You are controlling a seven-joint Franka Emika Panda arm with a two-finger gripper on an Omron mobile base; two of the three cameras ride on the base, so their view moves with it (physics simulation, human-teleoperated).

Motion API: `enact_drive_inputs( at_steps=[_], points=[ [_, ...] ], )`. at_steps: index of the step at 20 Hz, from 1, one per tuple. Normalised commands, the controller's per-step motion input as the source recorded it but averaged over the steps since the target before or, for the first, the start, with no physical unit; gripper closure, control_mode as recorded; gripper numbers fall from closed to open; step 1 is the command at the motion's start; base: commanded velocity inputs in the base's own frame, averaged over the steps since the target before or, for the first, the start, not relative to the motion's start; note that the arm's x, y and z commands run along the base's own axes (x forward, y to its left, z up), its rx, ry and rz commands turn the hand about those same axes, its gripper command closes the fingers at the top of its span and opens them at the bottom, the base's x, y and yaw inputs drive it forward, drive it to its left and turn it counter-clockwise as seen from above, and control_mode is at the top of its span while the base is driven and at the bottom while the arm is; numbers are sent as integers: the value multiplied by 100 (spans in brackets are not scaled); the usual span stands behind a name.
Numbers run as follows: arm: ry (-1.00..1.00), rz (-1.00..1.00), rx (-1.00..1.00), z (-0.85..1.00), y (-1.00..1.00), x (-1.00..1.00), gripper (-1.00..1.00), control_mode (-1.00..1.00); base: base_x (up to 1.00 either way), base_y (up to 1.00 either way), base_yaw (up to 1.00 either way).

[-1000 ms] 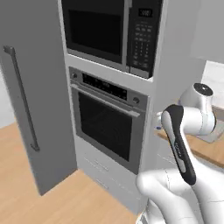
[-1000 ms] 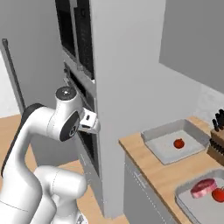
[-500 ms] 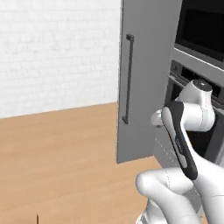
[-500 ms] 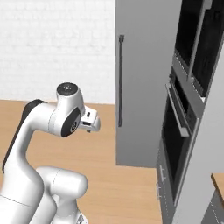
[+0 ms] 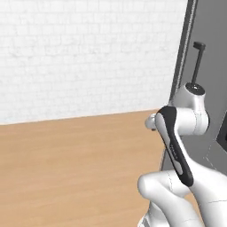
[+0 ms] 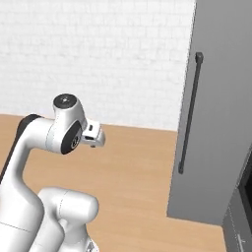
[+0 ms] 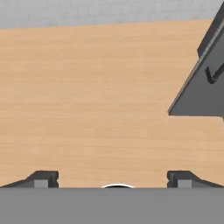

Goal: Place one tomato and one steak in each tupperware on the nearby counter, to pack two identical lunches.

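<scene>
Base has swung left since a second ago: oven and counter with tupperware, tomato and steak left frame, now wood floor (image 5: 66, 155), brick wall (image 6: 98, 54), grey fridge door (image 6: 221, 108). Gripper (image 7: 113, 177) wide open, empty, over floor; packing not underway, robot faces away from the counter.

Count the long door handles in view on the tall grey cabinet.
1. A dark vertical bar handle runs down the grey cabinet door at the right of both base views. More handles may lie beyond the picture edges.
</scene>
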Motion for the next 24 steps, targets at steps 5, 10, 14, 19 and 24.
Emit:
enact_drive_inputs(
  at_steps=[5, 10, 14, 19, 24],
  points=[
    [0, 0, 0, 0, 0, 0, -100, 100, 100, 4, -21],
    [0, 0, 0, 0, 0, 0, -100, 100, 100, 22, -36],
    [0, 0, 0, 0, 0, 0, -100, 100, 100, 57, -59],
    [0, 0, 0, 0, 0, 0, -100, 100, 100, 92, -54],
    [0, 0, 0, 0, 0, 0, -100, 100, 83, 98, -63]
  ],
)
